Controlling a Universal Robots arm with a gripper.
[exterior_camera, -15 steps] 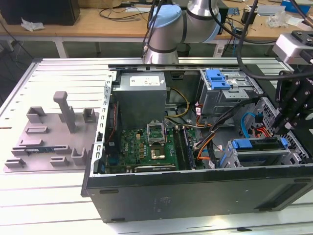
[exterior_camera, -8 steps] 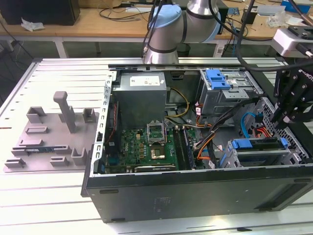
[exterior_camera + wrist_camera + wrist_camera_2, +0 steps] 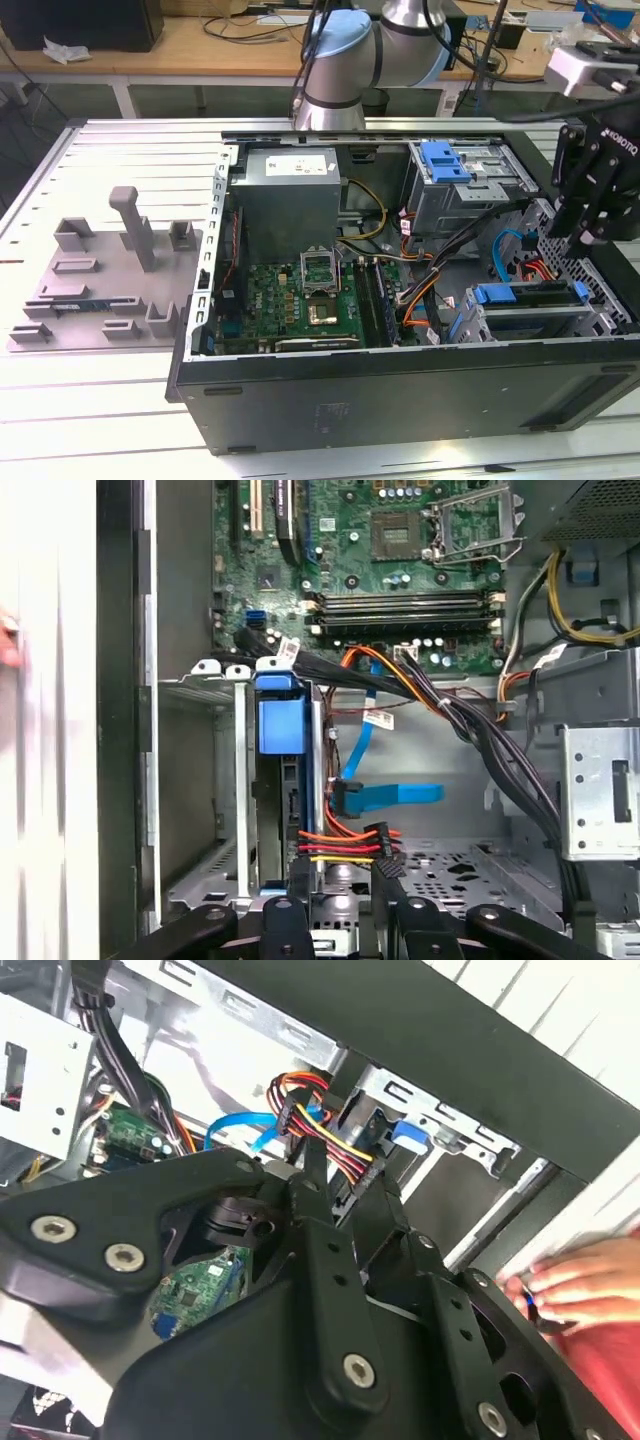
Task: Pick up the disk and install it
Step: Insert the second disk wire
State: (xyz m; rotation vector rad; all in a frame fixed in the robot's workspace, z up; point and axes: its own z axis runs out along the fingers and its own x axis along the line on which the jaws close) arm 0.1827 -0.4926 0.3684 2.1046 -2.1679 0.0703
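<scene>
Open desktop computer case [image 3: 400,385] is laid on its side on the slatted worktop [image 3: 90,420]; motherboard [image 3: 300,295] and grey power supply [image 3: 290,185] are exposed. 1 grey moulded fixture [image 3: 110,270] is set close beside the case, at the exterior view's left.

The disk [image 3: 530,293] is seen standing on edge in the lower drive cage [image 3: 590,320] near the case's front end, its blue frame uppermost. In the first wrist view the disk [image 3: 292,800] is seated between the cage walls, with a blue SATA cable [image 3: 385,795] and an orange-red-yellow power lead [image 3: 345,845] lying just beside it.

The gripper [image 3: 575,235] is held above that cage. In the first wrist view the gripper [image 3: 342,920] is seen with fingers [image 3: 287,925] parted and nothing held between them.

A person's hand [image 3: 580,1285] is clear of the case's outer edge.
</scene>
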